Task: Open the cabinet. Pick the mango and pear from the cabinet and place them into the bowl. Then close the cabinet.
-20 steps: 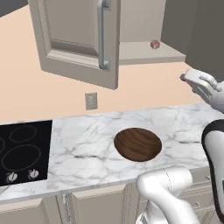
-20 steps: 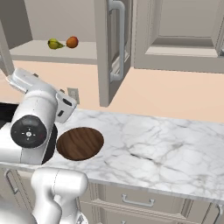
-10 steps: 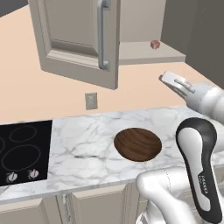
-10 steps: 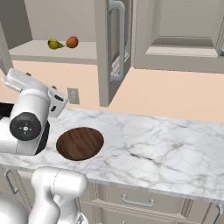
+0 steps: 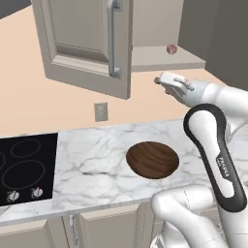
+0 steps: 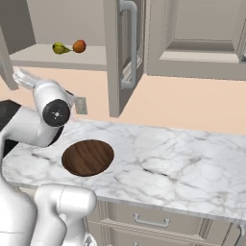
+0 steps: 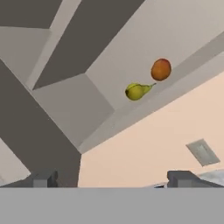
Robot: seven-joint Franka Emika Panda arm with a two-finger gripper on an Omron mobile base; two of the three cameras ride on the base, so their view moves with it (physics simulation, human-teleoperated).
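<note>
Both doors of the taupe wall cabinet (image 5: 87, 43) stand open, and its shelf (image 6: 72, 56) is bare to view. On that shelf lie the yellow-green pear (image 6: 59, 48) and the orange mango (image 6: 79, 46), side by side. The hand view looks up at them from below: pear (image 7: 136, 91), mango (image 7: 161, 69). My gripper (image 5: 160, 80) hovers just under the shelf's front edge, a little short of the fruit; it is open and holds nothing (image 7: 113, 178). The dark wooden bowl (image 5: 152, 160) sits empty on the marble counter below (image 6: 88, 157).
A black cooktop (image 5: 24, 167) lies at the counter's left end. A wall outlet (image 5: 100, 111) sits under the cabinet. The right open door (image 6: 115, 57) with its bar handle juts out over the counter. A neighbouring shut cabinet (image 6: 197, 33) hangs further right.
The arm has swung the hand up and left, from beside the counter to just under the cabinet shelf. Fruit, bowl and doors have not moved.
</note>
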